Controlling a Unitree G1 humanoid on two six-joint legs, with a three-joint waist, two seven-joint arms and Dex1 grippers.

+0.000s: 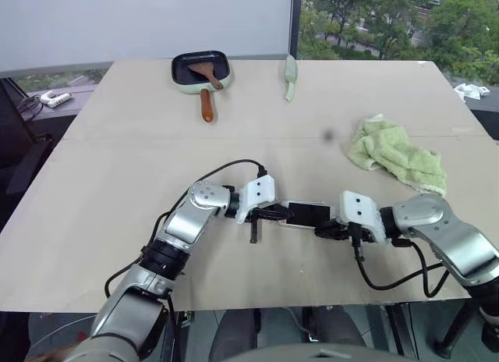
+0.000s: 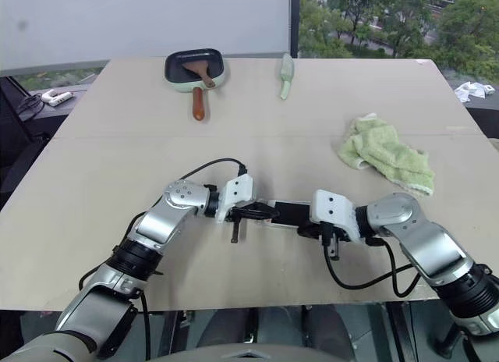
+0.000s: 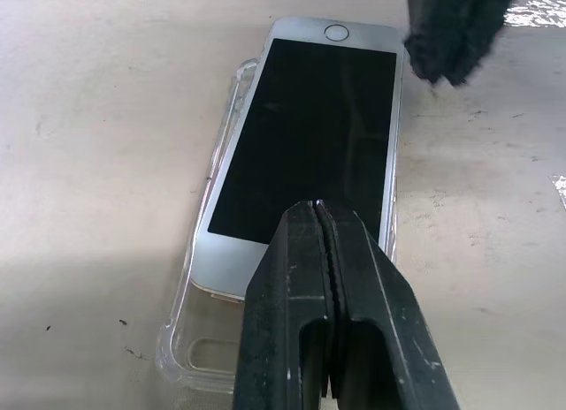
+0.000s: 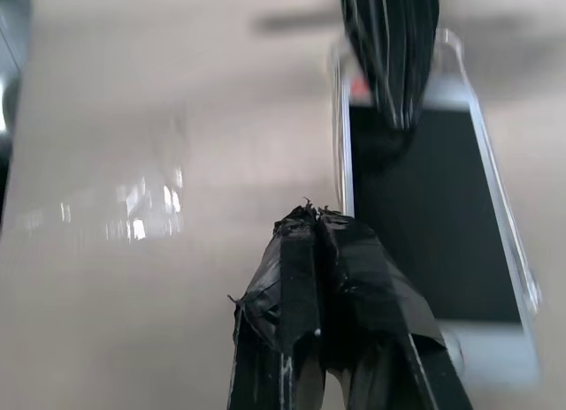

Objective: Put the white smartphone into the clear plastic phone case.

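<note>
The left fingers (image 3: pixel 329 277) are pressed together, empty, their tips resting on the near end of the phone (image 3: pixel 305 145). The right fingers (image 4: pixel 323 251) are also closed and empty, just beside its far end. The phone lies face up on the case (image 3: pixel 190 339), shifted along it and slightly askew, not seated. It sits mid-surface (image 1: pixel 117 182). Judging by this, a push could slide both smooth, hard pieces together or pop a corner out. The phone is glossy glass; the case is thin clear plastic with rounded corners.
</note>
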